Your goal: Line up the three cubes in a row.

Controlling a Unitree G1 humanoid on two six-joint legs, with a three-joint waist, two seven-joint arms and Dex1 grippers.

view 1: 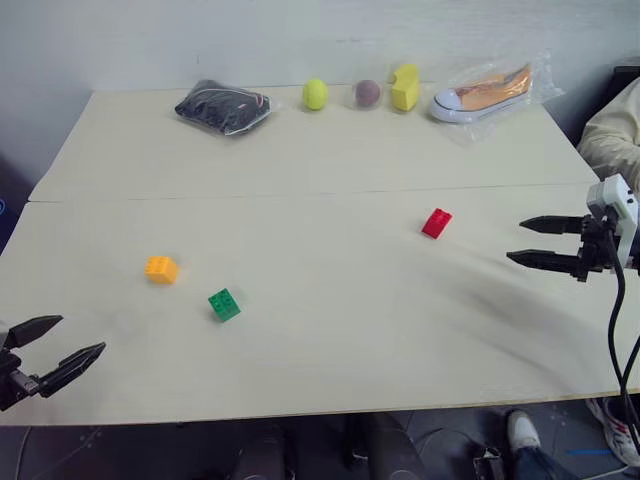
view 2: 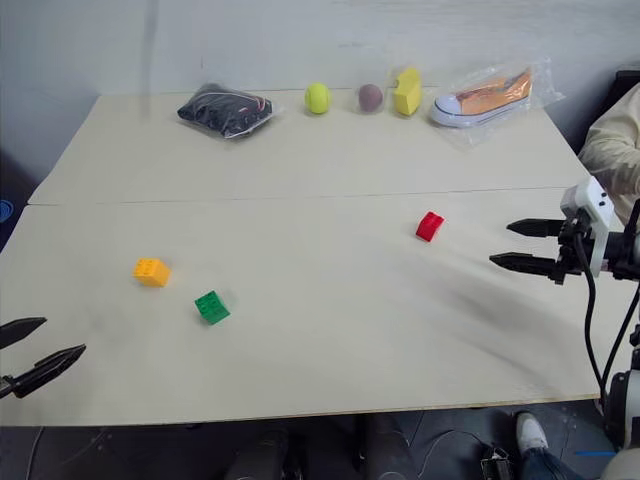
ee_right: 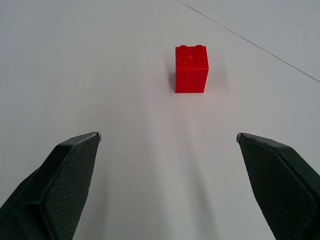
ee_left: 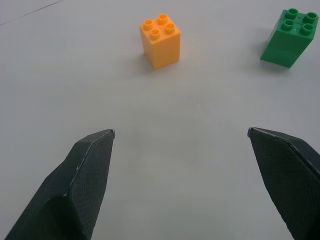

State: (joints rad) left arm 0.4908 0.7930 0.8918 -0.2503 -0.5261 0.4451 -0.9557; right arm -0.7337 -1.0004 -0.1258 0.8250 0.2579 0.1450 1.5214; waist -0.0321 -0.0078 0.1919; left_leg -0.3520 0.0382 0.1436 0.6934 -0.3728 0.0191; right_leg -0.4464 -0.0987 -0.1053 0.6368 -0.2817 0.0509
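left hand [view 1: 50, 348]: wide open, empty, near-left edge of the surface [view 1: 330, 350].
orange cube [view 1: 161, 269]: just ahead of your left hand, slightly right.
green cube [view 1: 224, 304]: near orange, to its right and nearer.
red cube [view 1: 437, 222]: well apart, right of centre.
right hand [view 1: 535, 242]: wide open, empty; red lies to its left, so it's your closer arm there.

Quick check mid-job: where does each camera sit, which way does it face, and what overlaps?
Head stereo pair: looks forward and down over the table; left gripper and right gripper show, both open.
Left wrist: looks along its open fingers at the orange-yellow cube and green cube.
Right wrist: looks along its open fingers at the red cube.
Shared: all three cubes also appear in the head views.
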